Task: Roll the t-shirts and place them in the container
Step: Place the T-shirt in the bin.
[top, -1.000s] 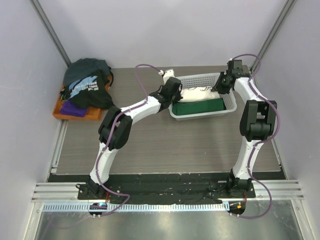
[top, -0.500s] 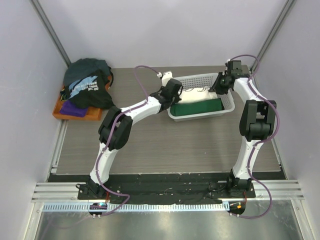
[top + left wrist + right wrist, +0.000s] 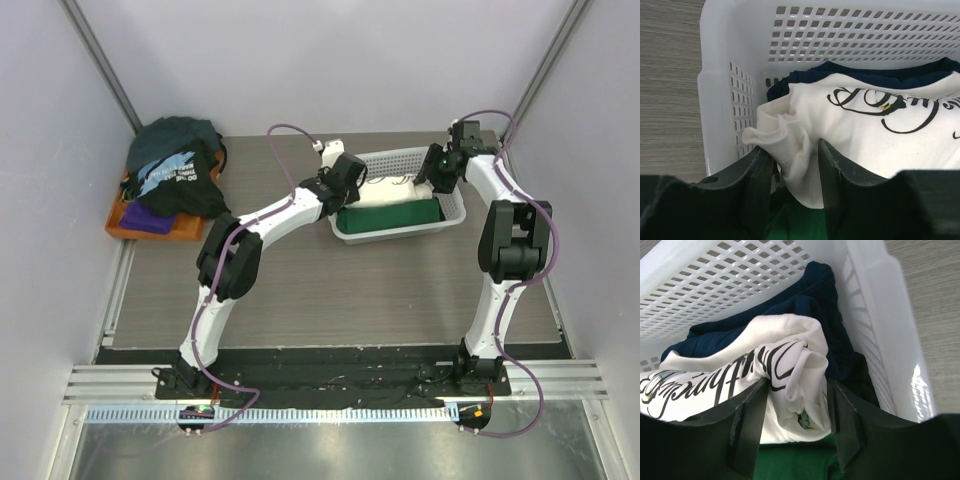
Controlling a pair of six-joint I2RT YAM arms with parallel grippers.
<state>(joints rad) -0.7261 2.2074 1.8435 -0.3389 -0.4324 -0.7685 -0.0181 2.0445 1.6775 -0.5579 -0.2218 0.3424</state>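
Three shirts lay heaped on the orange tray (image 3: 117, 226) at the far left corner of the worktop (image 3: 330, 290): a dark teal shirt (image 3: 178, 135) at the back, a black shirt (image 3: 182, 180) with pale-blue print in front of it, and a purple shirt (image 3: 148, 216) at the near edge. Right of centre, toward the far edge, stood the white basket (image 3: 400, 158). The left end effector (image 3: 794, 147) hung over its left end, fingers apart, with a loose bunched fold of the cream shirt (image 3: 865, 145) between them. That rolled cream shirt, printed with dark script, lay lengthwise in the basket, with a navy shirt (image 3: 865, 75) behind it against the far wall and a green shirt (image 3: 395, 213) along the near wall. The right end effector (image 3: 797, 385) hung over the basket's right end, fingers likewise apart, one on each side of the roll's end.
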